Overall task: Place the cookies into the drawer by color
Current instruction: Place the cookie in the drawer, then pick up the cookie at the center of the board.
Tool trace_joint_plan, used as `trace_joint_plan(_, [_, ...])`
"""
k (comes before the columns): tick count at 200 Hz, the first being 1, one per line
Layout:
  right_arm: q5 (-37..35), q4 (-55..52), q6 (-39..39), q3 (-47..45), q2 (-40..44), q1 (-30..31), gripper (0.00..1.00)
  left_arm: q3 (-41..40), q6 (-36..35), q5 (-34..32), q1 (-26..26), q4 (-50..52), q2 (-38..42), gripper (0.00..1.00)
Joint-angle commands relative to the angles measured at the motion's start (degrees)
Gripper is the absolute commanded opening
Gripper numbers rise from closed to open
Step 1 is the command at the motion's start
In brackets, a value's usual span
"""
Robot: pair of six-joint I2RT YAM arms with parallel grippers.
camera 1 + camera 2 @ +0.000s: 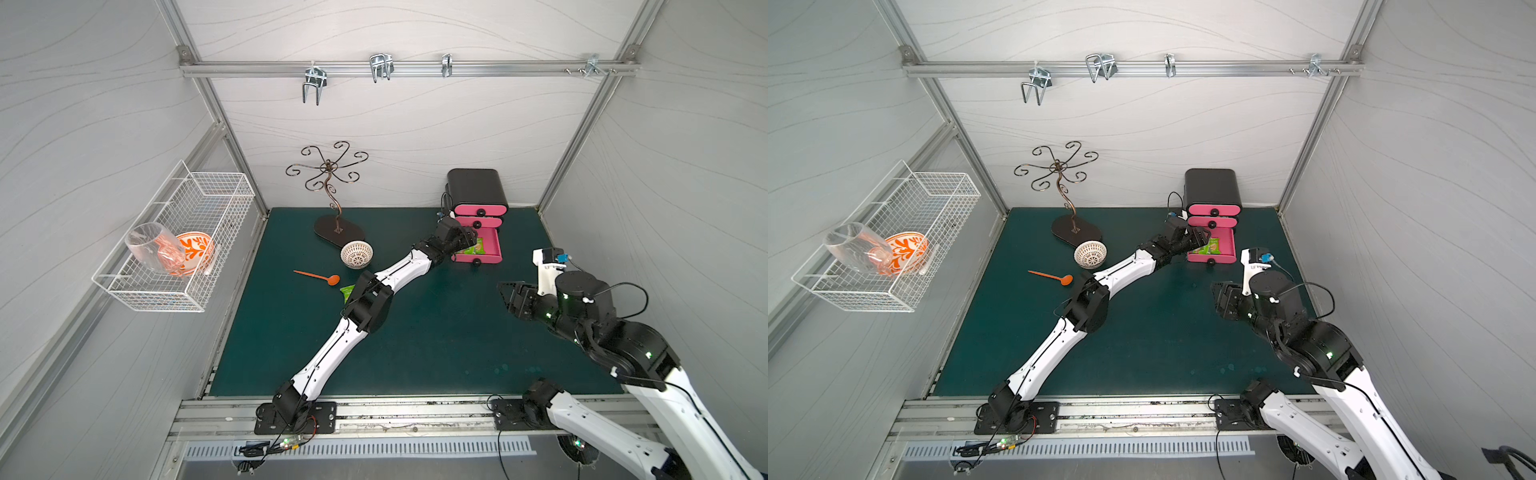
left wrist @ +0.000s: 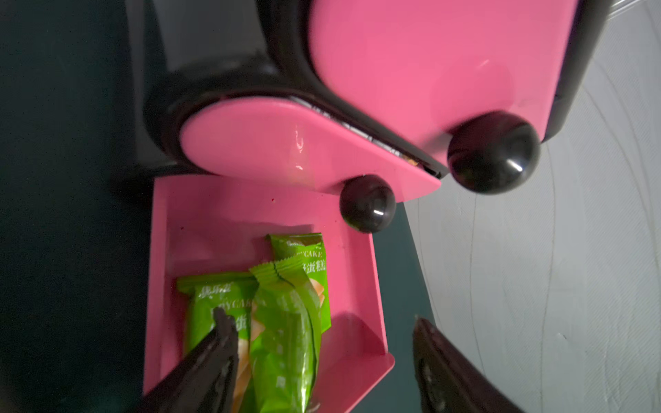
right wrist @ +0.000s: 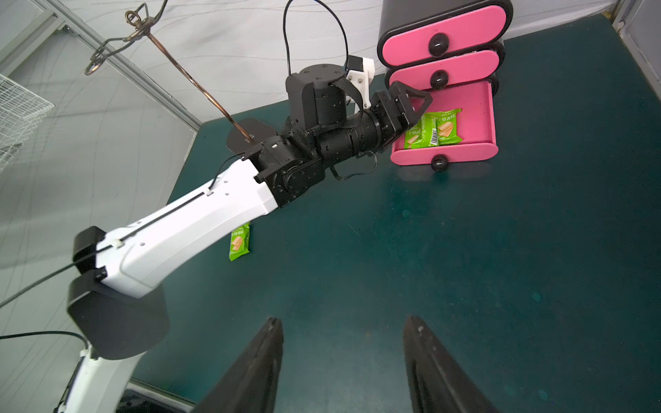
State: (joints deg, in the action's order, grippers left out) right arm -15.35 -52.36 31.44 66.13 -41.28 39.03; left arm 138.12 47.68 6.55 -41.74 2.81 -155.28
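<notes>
Holdings, largest first: green mat (image 1: 415, 340), spread beneath both grippers. Drawer (image 1: 478, 187), a black chest with three pink fronts, stands just beyond the left gripper (image 2: 322, 321); its two upper drawers are pushed in or nearly so, while the bottom drawer (image 2: 361, 286) is pulled out directly under that gripper. Left gripper: jaws spread wide over the open tray and clasping nothing, though one finger (image 2: 221, 332) overlaps a wrapper, and whether it touches cannot be told. Right gripper (image 3: 342, 320): jaws apart and empty, hovering over bare mat, with the chest well ahead of it and to one side. Three green packets (image 2: 286, 321) lie inside the bottom drawer below the left gripper's jaws; two are flat, and the middle one is tipped on edge across its neighbours (barcode side up in the right wrist view). One stray green packet (image 3: 239, 241) lies on the mat well behind the left gripper, partly hidden under the left arm (image 3: 200, 221). Hazards noted: a finger pulling away close to the wrappers could snag the tilted packet and drag it over the tray wall; a packet standing proud may foul the front above when the tray is shut; the arm passing low could sweep the stray packet away.
</notes>
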Motion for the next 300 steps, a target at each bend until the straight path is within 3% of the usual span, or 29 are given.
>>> trace_joint_plan(1, [0.1,1.6,-1.9,0.8,-1.0,0.0,0.59,-6.4,-6.1,2.1,0.9,-1.2,12.8,0.81])
trace_joint_plan(24, [2.2,4.1,-2.9,-0.3,-2.8,-0.1,0.60,-18.9,-11.4,3.2,2.3,2.2,27.2,0.81])
trace_joint_plan(50, [9.1,10.0,-3.9,-2.2,-7.4,-0.4,0.60,-33.9,-15.6,1.9,5.1,10.7,44.7,0.80])
trace_joint_plan(87, [18.0,18.8,-0.2,-3.8,-20.6,1.0,0.58,-52.6,-21.5,-6.8,9.8,27.0,68.0,0.78])
trace_joint_plan(111, [14.7,25.6,1.1,-3.5,-31.4,6.6,0.58,-59.4,-22.5,-13.3,13.2,40.1,81.3,0.78])
trace_joint_plan(142, [17.2,31.3,3.3,4.1,-50.7,12.0,0.57,-62.5,-22.3,-21.7,15.2,58.4,95.5,0.77])
trace_joint_plan(166, [17.4,30.8,2.2,15.2,-64.9,16.5,0.58,-63.0,-18.2,-24.1,15.2,71.0,103.1,0.76])
trace_joint_plan(194, [14.8,31.1,0.5,26.2,-76.9,20.0,0.58,-66.4,-12.3,-23.5,15.2,77.3,111.3,0.74])
trace_joint_plan(232, [8.2,26.8,-5.1,39.6,-88.5,22.9,0.62,-70.1,-10.2,-21.0,15.2,79.5,118.1,0.74])
trace_joint_plan(264, [-1.1,23.1,-10.2,45.7,-94.6,23.8,0.64,-71.7,-13.1,-16.0,15.2,77.4,120.8,0.75])
trace_joint_plan(300, [-0.2,18.8,-12.7,52.1,-100.0,23.9,0.64,-72.8,-14.6,-10.8,15.2,76.9,122.4,0.75])
